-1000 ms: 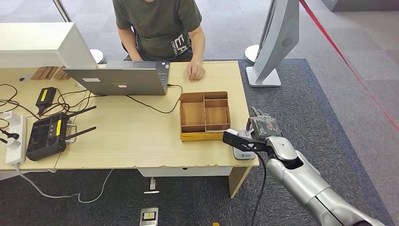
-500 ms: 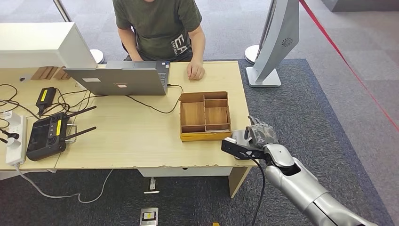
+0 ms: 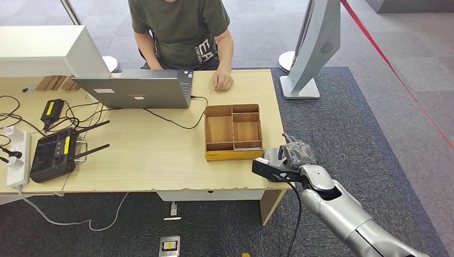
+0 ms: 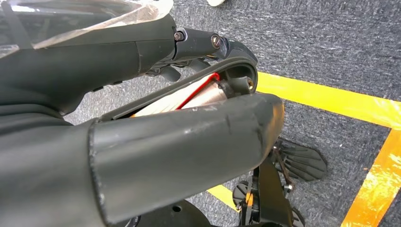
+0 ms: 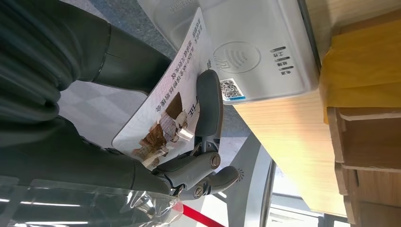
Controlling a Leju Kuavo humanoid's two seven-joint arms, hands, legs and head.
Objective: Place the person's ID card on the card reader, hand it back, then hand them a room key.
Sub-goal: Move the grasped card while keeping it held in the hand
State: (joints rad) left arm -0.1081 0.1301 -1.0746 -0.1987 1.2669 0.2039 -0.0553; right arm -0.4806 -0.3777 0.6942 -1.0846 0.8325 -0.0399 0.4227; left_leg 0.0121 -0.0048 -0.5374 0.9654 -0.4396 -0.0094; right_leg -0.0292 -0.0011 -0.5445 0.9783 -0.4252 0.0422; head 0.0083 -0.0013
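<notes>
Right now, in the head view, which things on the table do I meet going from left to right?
Power strip → black controller → laptop → wooden tray → right hand over the card reader.

My right arm reaches in from the near right, forearm angled up and to the left, wrist bent. My right hand (image 3: 293, 156) hangs palm down, fingers (image 5: 209, 104) pinching a card against the thumb.
</notes>
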